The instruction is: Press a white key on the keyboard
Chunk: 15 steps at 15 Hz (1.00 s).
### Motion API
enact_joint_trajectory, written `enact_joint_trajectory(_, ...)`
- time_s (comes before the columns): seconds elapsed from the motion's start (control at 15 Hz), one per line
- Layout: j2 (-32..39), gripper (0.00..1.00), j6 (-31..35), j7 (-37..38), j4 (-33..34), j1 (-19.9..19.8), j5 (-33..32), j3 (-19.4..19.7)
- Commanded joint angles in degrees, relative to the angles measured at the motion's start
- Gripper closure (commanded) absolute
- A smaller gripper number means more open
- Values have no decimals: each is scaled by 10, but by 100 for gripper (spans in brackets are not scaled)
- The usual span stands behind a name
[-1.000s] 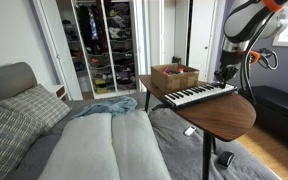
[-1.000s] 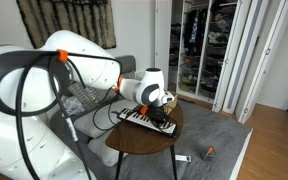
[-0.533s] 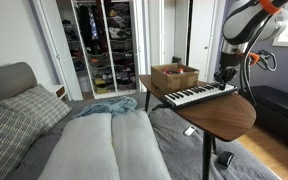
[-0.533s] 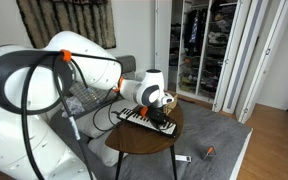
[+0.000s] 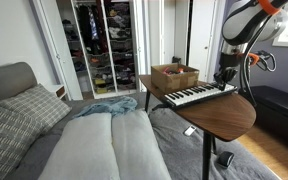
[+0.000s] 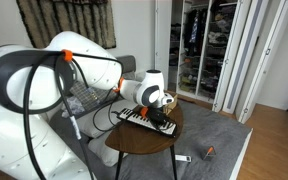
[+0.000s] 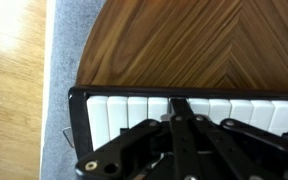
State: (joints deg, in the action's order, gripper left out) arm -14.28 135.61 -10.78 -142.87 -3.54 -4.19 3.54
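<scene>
The keyboard [image 5: 198, 95] is slim and dark, with a row of white keys, and lies on a round wooden table [image 5: 224, 115]. It also shows in the other exterior view [image 6: 137, 117]. My gripper [image 5: 224, 76] stands at the keyboard's end, fingers down on the keys. In the wrist view the gripper [image 7: 181, 105] is shut, its two fingers together, with the tip resting on the white keys [image 7: 124, 112] near the keyboard's left end. Whether a key is pushed down I cannot tell.
A brown cardboard box [image 5: 174, 76] stands on the table just behind the keyboard. A bed with grey pillows [image 5: 24, 115] lies beside the table. An open closet [image 5: 102, 45] is at the back. Small objects lie on the floor [image 6: 209, 152].
</scene>
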Motion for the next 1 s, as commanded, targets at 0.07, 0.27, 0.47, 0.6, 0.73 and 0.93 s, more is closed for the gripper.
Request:
enact_joint_trajectory(0.07, 12, 100, 8, -17, 5, 10, 18, 8)
enact_joint_trajectory(0.27, 17, 100, 6, -17, 7, 9, 18, 8)
enact_joint_trajectory(0.47, 16, 100, 6, -15, 7, 8, 16, 8)
enact_joint_trajectory(0.6, 9, 100, 5, -15, 7, 8, 15, 8)
enact_joint_trajectory(0.73, 0, 100, 5, -13, 6, 7, 14, 9)
enact_joint_trajectory(0.93, -17, 100, 4, -10, 6, 4, 9, 9)
